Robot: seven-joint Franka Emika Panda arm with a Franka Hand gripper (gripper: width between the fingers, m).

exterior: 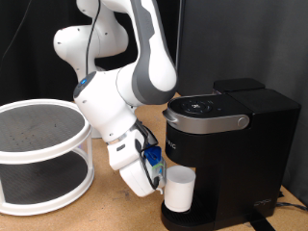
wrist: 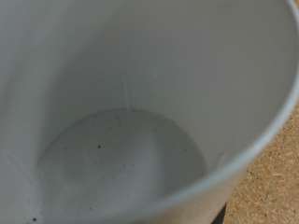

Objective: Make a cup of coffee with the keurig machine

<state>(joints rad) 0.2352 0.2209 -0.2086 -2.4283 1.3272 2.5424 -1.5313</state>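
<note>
While the gripper [exterior: 159, 180] sits low in the middle of the exterior view, you have the cup [exterior: 180, 191] right beside it, standing under the front of the keurig machine [exterior: 231, 144] at the right of the frame. The hand is touching or almost touching the cup's side, but you cannot tell from here if the fingers are pinching the cup or are spread off it.

The wrist view is filled with the inside of the cup [wrist: 131, 121]. It looks dry, with only tiny dark specks on the bottom, so no coffee is in it yet. A bit of the wooden table [wrist: 271, 187] shows at the lower right corner.

To do this part well, I think you should keep the cup straight up and right under the spout. Go slowly and do not bump the machine. The cup is light and small, so a fast pull of the hand could tip it. A round white rack [exterior: 43, 154] stands at the left, well apart.
</note>
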